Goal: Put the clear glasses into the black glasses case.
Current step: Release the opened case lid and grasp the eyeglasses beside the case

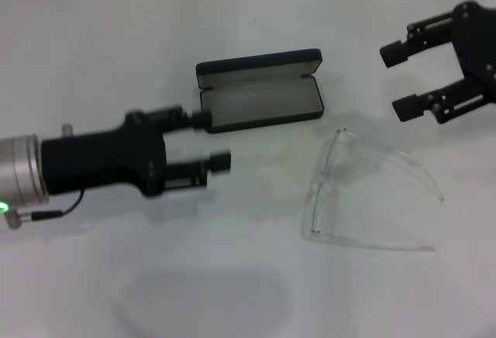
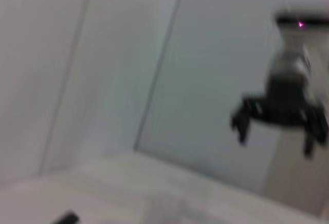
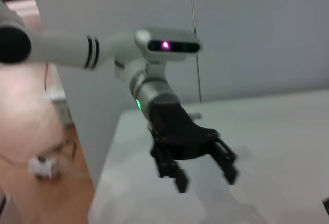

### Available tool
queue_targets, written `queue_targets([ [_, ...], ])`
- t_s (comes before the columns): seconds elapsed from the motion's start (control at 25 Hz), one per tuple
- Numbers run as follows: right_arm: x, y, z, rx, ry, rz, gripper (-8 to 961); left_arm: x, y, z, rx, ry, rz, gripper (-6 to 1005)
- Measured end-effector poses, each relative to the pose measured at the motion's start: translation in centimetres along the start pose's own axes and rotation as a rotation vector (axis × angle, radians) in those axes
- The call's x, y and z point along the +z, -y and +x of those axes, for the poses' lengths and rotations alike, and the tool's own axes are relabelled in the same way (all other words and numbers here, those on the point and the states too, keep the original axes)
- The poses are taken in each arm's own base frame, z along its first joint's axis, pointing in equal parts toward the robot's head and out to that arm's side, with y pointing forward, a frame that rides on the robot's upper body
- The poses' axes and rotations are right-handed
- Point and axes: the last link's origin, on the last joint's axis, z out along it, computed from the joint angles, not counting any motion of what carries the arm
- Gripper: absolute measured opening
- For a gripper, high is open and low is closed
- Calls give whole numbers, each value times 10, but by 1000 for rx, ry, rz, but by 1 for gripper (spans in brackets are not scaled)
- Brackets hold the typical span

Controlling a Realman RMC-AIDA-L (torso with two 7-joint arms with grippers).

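the left gripper [image 1: 213, 139] is matte black with two blocky square-tipped fingers on a thick black body, joined to a brushed silver wrist ring with a green light and a thin black cable. the right gripper [image 1: 404, 81] is black with open linkage fingers. in the right wrist view, the left arm is white with black bands and a magenta-lit camera housing.

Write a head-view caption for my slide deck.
Open black glasses case and clear glasses lie apart between open left tool and right tool.

No writing is showing anywhere in these views. The open black glasses case [image 1: 260, 90] is displaying no readable lettering.
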Motion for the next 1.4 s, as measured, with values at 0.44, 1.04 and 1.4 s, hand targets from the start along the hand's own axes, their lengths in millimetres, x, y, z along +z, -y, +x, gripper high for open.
queue_targets([
  [0.44, 38, 25, -54, -90, -392, 0, 751, -10, -13, -4, 85, 88, -101, 760],
  [1.04, 112, 22, -76, -382, -794, -102, 677, -10, -14, -3, 113, 40, -79, 760],
  [1.4, 133, 15, -63, -495, -838, -174, 632, -13, -12, -4, 113, 48, -69, 759],
])
